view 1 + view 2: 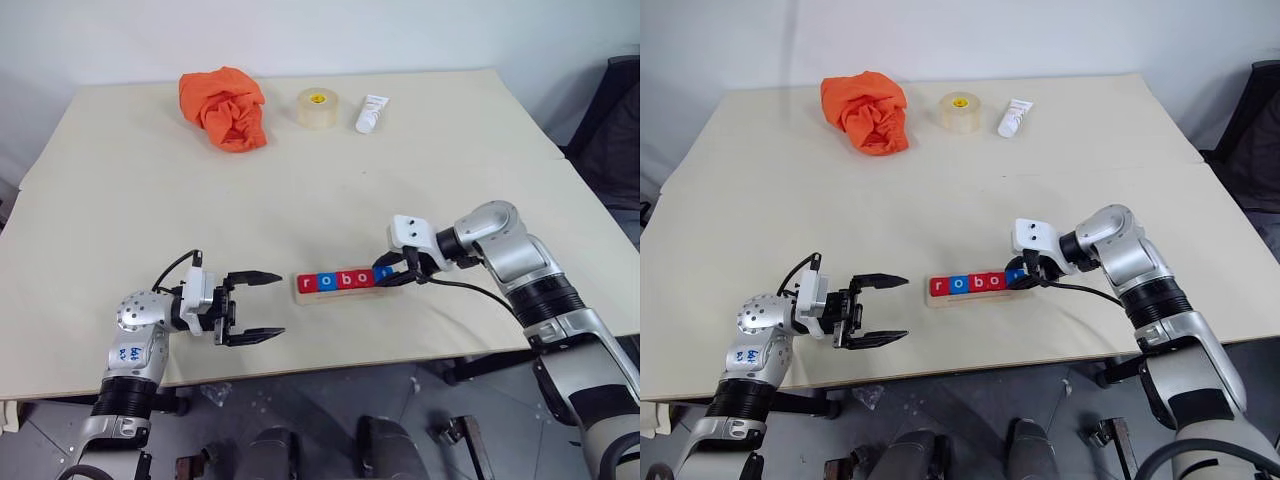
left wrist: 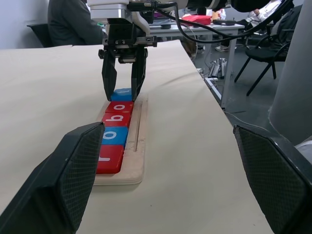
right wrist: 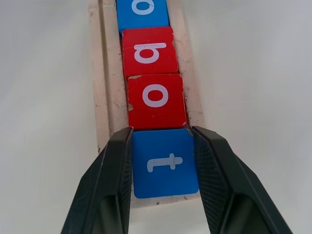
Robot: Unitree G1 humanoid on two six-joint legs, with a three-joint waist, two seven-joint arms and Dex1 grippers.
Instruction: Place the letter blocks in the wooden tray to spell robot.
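The wooden tray [image 1: 340, 296] lies near the table's front edge, between my two grippers. Five letter blocks sit in it in a row: red r [image 1: 309, 284], blue o [image 1: 327, 282], red b [image 3: 148, 52], red o [image 3: 156, 100] and blue t [image 3: 165, 163] at the right end. My right gripper [image 1: 385, 278] reaches down from the right. Its fingers [image 3: 114, 180] press against both sides of the blue t, which rests in the tray. My left gripper [image 1: 281, 305] hovers open just left of the tray, holding nothing.
An orange cloth [image 1: 225, 108], a tape roll [image 1: 317, 108] and a white tube [image 1: 371, 113] lie along the table's far side. The table's front edge runs just below the tray. A seated person [image 2: 73, 22] and chairs are beyond the table's right end.
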